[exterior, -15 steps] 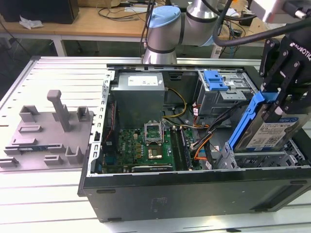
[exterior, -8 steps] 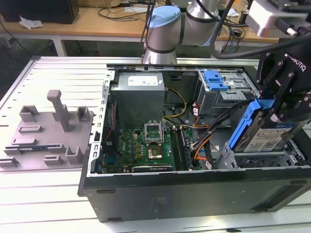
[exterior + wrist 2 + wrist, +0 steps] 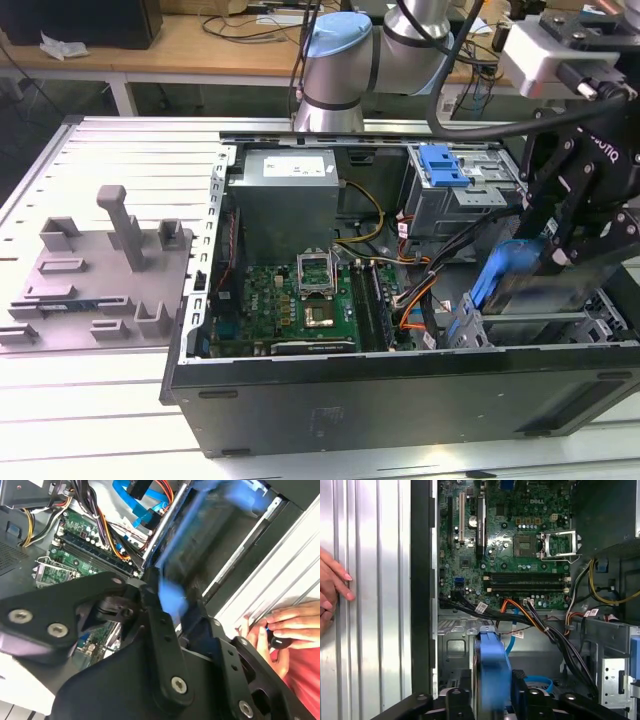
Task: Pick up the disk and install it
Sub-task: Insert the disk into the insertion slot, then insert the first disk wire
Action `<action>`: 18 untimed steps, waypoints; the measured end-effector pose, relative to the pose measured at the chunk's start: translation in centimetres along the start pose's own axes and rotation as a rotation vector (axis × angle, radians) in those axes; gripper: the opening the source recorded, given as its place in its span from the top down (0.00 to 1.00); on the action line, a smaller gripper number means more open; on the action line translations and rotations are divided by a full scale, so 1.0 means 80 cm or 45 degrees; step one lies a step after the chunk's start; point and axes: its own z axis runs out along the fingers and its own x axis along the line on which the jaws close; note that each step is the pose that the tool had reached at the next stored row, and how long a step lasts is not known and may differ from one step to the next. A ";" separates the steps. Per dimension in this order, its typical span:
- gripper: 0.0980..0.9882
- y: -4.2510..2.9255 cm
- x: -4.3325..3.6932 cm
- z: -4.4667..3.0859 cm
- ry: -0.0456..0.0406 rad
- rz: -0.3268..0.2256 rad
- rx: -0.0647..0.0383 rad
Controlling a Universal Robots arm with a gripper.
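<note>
My gripper is just opening and letting go of the disk, a flat drive with a bright blue rail. The disk is dropping tilted into the drive bay at the open computer case's near corner, on the exterior view's right. In the first wrist view the disk's blue edge stands between the black fingers, with the gripper above the bay's metal floor. In the second wrist view the disk is a blurred blue and dark slab ahead of the gripper.
A grey power-supply box and the motherboard fill the case's middle. A blue latch piece tops the grey drive cage. Cable bundles run beside the bay. A person's hand rests on the ribbed table beside the case. A grey fixture stands on the exterior view's left.
</note>
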 end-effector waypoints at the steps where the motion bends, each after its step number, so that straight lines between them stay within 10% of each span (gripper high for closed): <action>1: 0.62 0.0000 0.000 0.0001 0.000 0.000 0.000; 18: 0.55 0.0000 0.000 0.0003 -0.003 0.000 0.000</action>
